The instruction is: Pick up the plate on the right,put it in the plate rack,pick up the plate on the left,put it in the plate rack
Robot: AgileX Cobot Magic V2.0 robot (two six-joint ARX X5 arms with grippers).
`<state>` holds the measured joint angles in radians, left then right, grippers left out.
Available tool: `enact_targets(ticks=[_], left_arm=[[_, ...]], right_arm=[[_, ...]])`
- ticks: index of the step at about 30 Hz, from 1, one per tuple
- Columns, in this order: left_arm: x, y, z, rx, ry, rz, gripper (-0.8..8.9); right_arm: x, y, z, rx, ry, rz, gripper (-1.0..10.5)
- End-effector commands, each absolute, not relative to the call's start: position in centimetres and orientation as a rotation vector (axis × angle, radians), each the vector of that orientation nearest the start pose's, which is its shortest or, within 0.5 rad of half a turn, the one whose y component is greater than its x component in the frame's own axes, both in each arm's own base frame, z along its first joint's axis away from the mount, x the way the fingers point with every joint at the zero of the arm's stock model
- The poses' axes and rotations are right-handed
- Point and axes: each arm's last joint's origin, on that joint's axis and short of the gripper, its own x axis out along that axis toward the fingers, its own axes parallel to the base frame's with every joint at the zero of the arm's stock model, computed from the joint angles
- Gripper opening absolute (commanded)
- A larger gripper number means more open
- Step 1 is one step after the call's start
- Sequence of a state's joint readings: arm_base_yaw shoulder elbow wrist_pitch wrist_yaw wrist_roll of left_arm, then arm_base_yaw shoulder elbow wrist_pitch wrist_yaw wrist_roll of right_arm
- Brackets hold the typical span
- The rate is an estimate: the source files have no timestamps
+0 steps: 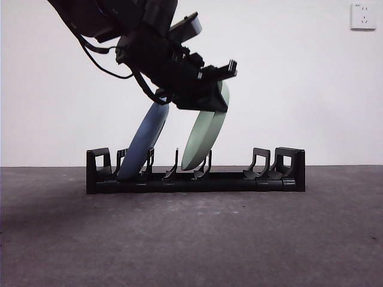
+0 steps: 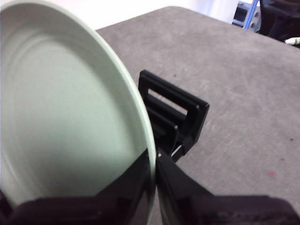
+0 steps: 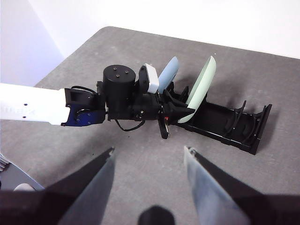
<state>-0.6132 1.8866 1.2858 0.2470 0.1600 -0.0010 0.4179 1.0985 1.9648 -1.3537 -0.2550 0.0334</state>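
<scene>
**A:** Start with the front view. Where do things stand?

**B:** The plate rack [image 1: 195, 171] sits across the middle of the worktop [image 1: 191, 239]. A blue plate [image 1: 143, 142] leans in a slot near its left end. The green plate [image 1: 205, 135] has its lower edge down among the middle dividers, tilted, and a dark arm from the upper left grips its top rim.

**A:** Which arm?

**B:** The left wrist view settles it: the left claw [image 2: 154, 187] is pinching the rim of the green plate [image 2: 61, 108], one jaw on each face, with the rack's end block [image 2: 176, 117] just beyond.

**A:** And the right wrist view?

**B:** The right claw [image 3: 150, 161] hangs spread and empty, well back from the rack [image 3: 220, 119], looking down on the left arm at work.

**A:** So which step is this?

**B:** I'd judge it's the last one: seating the second plate. The next move calls for settling it against a divider, then spreading the jaws and lifting clear without dragging it.

**A:** Any writing?

**B:** Faint lettering on the left arm's white casing [image 3: 28, 108], too blurred to read.
</scene>
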Motion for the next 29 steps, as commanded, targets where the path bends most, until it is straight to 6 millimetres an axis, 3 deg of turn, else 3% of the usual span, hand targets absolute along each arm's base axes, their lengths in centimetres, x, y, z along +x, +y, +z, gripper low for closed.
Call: enact_targets(ticks=[1,18,23,29], left_arm=[[35.0,-25.2,22.3,0.087,0.373,-0.758,-0.08],[34.8,-25.0,21.2,0.154,0.468,-0.695,0.16],[34.6,-25.0,21.5,0.154,0.467,-0.698,1.97],[33.9,-24.7,23.0,0.150,0.462,-0.701,1.97]], right_arm=[[8.5,4.6,51.6,-0.022,0.530,0.655,2.5],[9.6,5.1,51.4,-0.038,0.554,0.659,2.5],[9.7,5.1,51.4,-0.038,0.558,0.658,2.5],[9.8,5.2,51.4,-0.039,0.559,0.658,2.5]])
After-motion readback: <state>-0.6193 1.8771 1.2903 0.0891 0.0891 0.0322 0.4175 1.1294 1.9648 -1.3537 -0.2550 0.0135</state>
